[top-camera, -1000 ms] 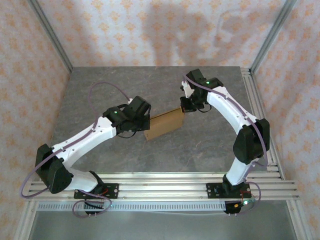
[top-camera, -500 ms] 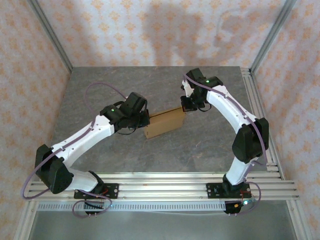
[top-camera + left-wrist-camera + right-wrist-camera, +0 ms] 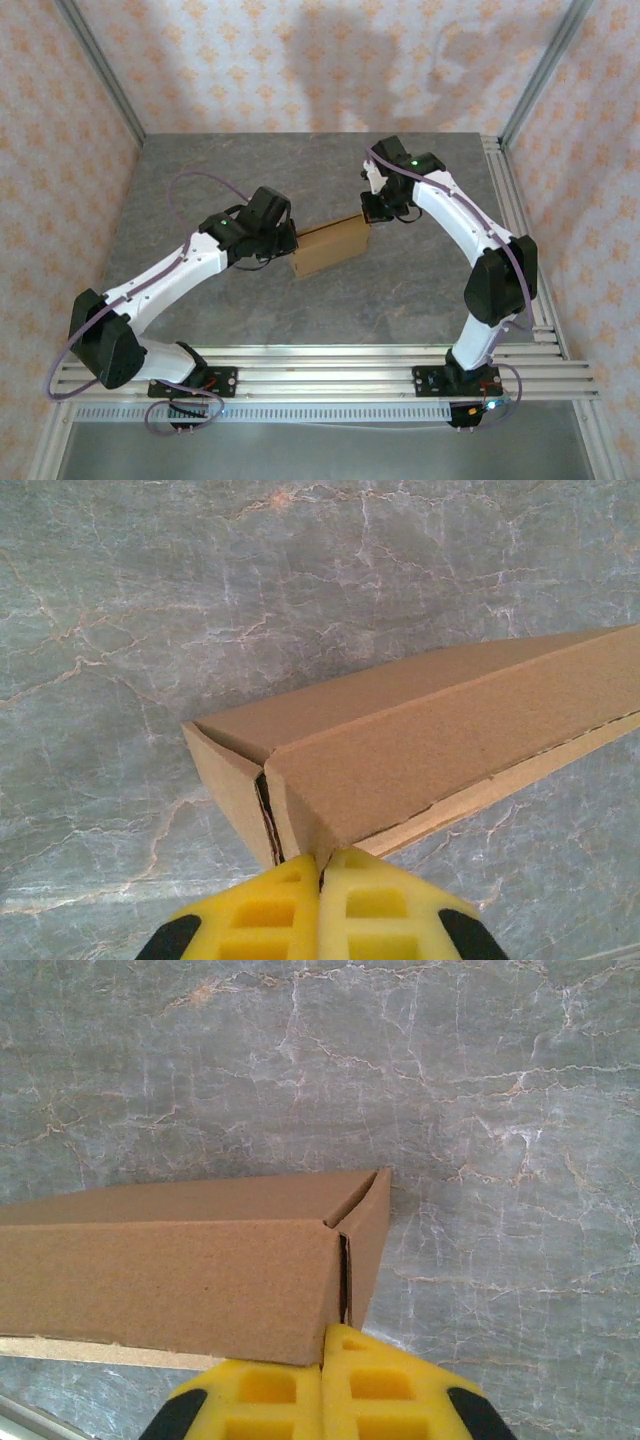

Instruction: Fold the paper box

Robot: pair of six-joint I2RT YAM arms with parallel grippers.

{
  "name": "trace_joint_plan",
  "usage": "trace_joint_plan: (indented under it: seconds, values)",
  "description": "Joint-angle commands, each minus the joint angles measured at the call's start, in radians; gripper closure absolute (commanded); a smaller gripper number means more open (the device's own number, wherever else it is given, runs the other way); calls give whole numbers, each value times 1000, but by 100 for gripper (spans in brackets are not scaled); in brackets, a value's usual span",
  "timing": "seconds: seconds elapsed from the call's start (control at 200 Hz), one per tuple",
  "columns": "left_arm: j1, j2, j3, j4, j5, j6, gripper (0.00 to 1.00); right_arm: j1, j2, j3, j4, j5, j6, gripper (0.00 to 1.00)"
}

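1. The left gripper's (image 3: 320, 864) yellow fingers (image 3: 262, 912) are clenched, pressed flat together with no gap. Their tips touch the bottom corner of one end of the box (image 3: 430, 745).
2. The right gripper's (image 3: 322, 1332) yellow fingers (image 3: 385, 1395) are clenched in the same way. Their tips touch the lower corner of the other end of the box (image 3: 170, 1280), where the end wall meets the long side.
3. Whether either pair nips any cardboard cannot be told. In both wrist views the tips look merely pressed against the box.
4. Seen from above, the box (image 3: 330, 250) lies near the middle of the table (image 3: 420, 290), well clear of all four edges. It is folded up into a shallow brown rectangle.
5. It lies aslant, its left end closer to the table's near edge and its right end closer to the far edge.
6. The left gripper (image 3: 288, 240) is at the box's left end and the right gripper (image 3: 372, 210) at its right end, so the box sits between them.
7. In the left wrist view a dark slit shows at the corner between the end wall and the long side. A thin cardboard strip juts out along the bottom of that side, well above the table (image 3: 120, 600).
8. In the right wrist view a similar slit runs down the corner, and a pale strip shows under the long side at the left, above the table (image 3: 500, 1110).
9. Both arms reach inward from the near edge with bent elbows, and a purple cable (image 3: 200, 180) loops above the left arm.
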State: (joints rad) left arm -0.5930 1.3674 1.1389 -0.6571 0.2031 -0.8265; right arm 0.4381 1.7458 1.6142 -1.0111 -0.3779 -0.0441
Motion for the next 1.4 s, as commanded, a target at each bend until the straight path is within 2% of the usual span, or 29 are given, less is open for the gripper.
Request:
trace_joint_plan:
  seconds: [0.0, 0.756, 0.836, 0.961, 1.076, 1.166, 1.276, 1.396]
  values:
    - [2, -15, -37, 21, 17, -11, 100, 8, 2, -52, -17, 2, -10, 100]
    - [2, 11, -91, 19, -19, -2, 100, 9, -74, -205, 169, 15, -55, 100]
    - [2, 21, -96, 19, -18, 9, 100, 9, -104, -228, 220, 14, -63, 86]
    - [2, 35, -88, -1, -24, 40, 100, 8, -150, -277, 311, -2, -68, 82]
    - [2, 45, -82, -7, -20, 58, 100, 9, -187, -299, 351, -31, -78, 52]
    - [2, 54, -76, -10, -16, 67, 100, 8, -242, -330, 396, -28, -91, 37]
    - [2, 59, -74, -5, -11, 70, 100, 6, -292, -346, 438, -25, -73, 27]
    - [2, 59, -79, 1, -8, 75, 100, 4, -303, -338, 484, -43, -35, 22]
